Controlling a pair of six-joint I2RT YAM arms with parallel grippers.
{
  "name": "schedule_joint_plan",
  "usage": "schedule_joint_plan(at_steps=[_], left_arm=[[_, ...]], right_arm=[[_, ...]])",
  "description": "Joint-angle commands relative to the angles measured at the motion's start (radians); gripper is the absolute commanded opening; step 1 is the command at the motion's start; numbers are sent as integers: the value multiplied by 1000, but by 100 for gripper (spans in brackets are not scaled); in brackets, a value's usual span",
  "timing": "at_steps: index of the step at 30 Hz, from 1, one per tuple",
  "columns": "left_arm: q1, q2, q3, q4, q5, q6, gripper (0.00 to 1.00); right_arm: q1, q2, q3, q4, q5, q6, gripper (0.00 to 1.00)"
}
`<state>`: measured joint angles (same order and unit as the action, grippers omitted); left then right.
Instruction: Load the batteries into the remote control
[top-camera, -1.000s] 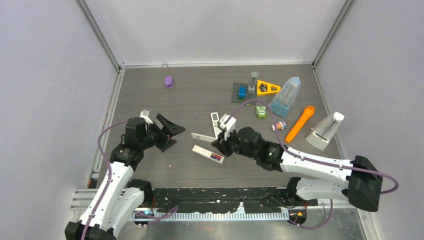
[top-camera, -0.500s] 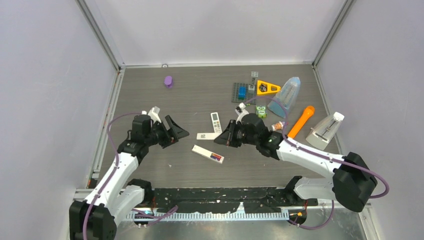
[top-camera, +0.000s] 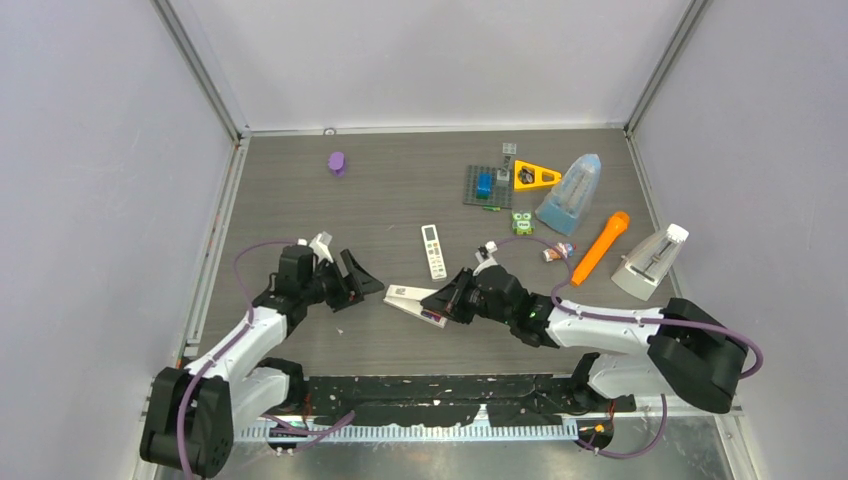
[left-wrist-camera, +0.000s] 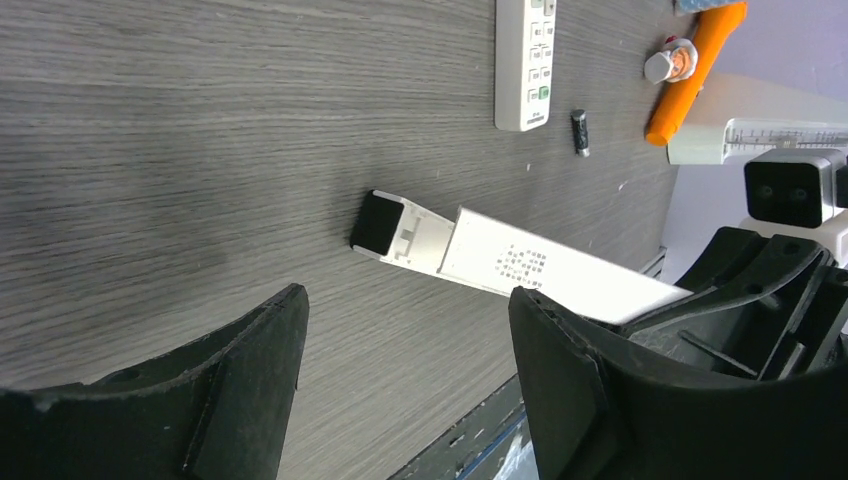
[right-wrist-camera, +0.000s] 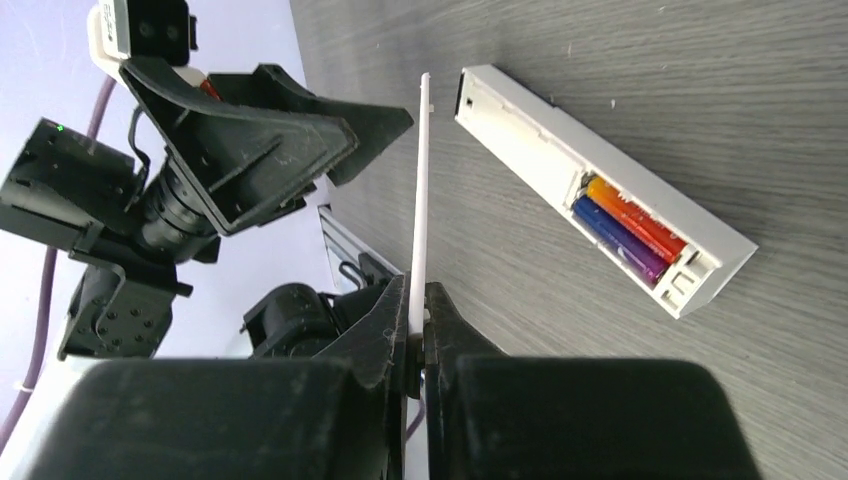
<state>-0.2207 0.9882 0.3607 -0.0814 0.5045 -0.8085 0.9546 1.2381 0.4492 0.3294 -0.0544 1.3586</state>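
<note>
The remote control (top-camera: 402, 298) (right-wrist-camera: 560, 160) lies on its face near the front edge with its compartment uncovered. Two batteries lie inside, one red-orange (right-wrist-camera: 636, 216) and one blue (right-wrist-camera: 618, 240). My right gripper (top-camera: 437, 301) (right-wrist-camera: 418, 305) is shut on the thin white battery cover (right-wrist-camera: 419, 190) (left-wrist-camera: 560, 275), held just left of and above the remote. My left gripper (top-camera: 362, 280) (left-wrist-camera: 408, 305) stands open a little left of the cover, holding nothing. A loose blackish battery (left-wrist-camera: 580, 132) lies farther back, beside a second white remote (top-camera: 432, 250) (left-wrist-camera: 525, 60).
An orange carrot toy (top-camera: 600, 247), a small bottle (top-camera: 558, 252) and a white metronome (top-camera: 650, 262) sit at the right. Behind them are a green toy (top-camera: 521, 222), a blue metronome (top-camera: 572, 195), a yellow triangle (top-camera: 535, 177) and a grey brick plate (top-camera: 485, 185). A purple piece (top-camera: 337, 162) lies at back left.
My right gripper has carried the cover down toward the front, toward the open remote. The left gripper has moved down, and its jaws have narrowed slightly.
</note>
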Motion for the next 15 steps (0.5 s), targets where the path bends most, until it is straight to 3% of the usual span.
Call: schedule_joint_plan(at_steps=[1, 7, 15], left_arm=[[-6, 35, -21, 149, 25, -11, 73], [-11, 92, -26, 198, 36, -10, 72], [-14, 117, -29, 215, 26, -2, 71]], right_arm=[[8, 24, -8, 130, 111, 56, 5], [8, 89, -29, 237, 102, 93, 5], [10, 112, -30, 217, 92, 117, 5]])
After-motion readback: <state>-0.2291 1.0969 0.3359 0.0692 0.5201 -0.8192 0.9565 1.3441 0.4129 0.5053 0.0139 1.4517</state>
